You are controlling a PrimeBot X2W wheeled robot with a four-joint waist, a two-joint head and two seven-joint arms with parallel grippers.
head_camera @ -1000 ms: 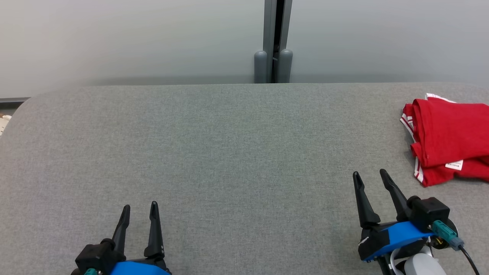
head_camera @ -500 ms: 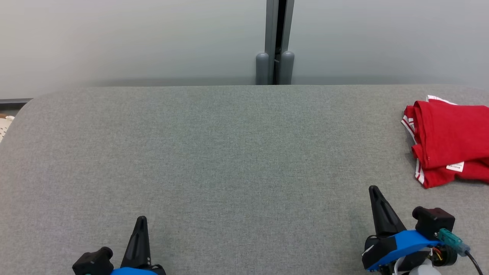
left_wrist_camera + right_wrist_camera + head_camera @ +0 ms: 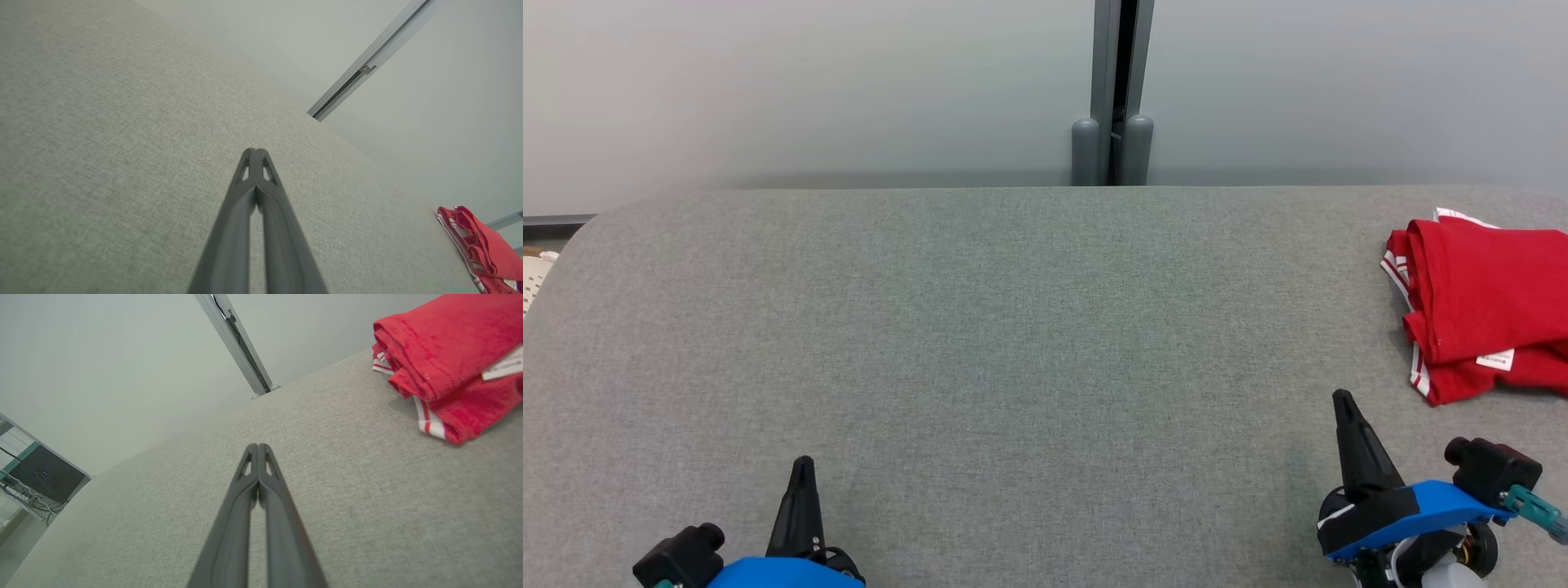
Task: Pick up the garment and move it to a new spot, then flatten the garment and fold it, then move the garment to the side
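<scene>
The table (image 3: pixel 1013 327) was covered in a grey woven fabric with a fine, slightly fuzzy weave, and its far corners were rounded off. Behind it was a smooth, pale matte wall (image 3: pixel 768 82), split by a grey metal post (image 3: pixel 1123 82) with two rounded caps (image 3: pixel 1085 151) at its foot. The garment (image 3: pixel 1482 302) was bright red, soft knit stuff, folded over itself into a chunky bundle with rolled edges. It had white-and-red striped trim (image 3: pixel 1396 273) poking out on one side and a small white tag (image 3: pixel 1494 359) near the front. It sat at the far right of the table, partly cut off by the edge of the head view. The left gripper (image 3: pixel 802 465) and the right gripper (image 3: pixel 1342 398) were both low at the near edge, each with its long dark tapered fingers pressed together on nothing, the right one near the garment but not touching it.
</scene>
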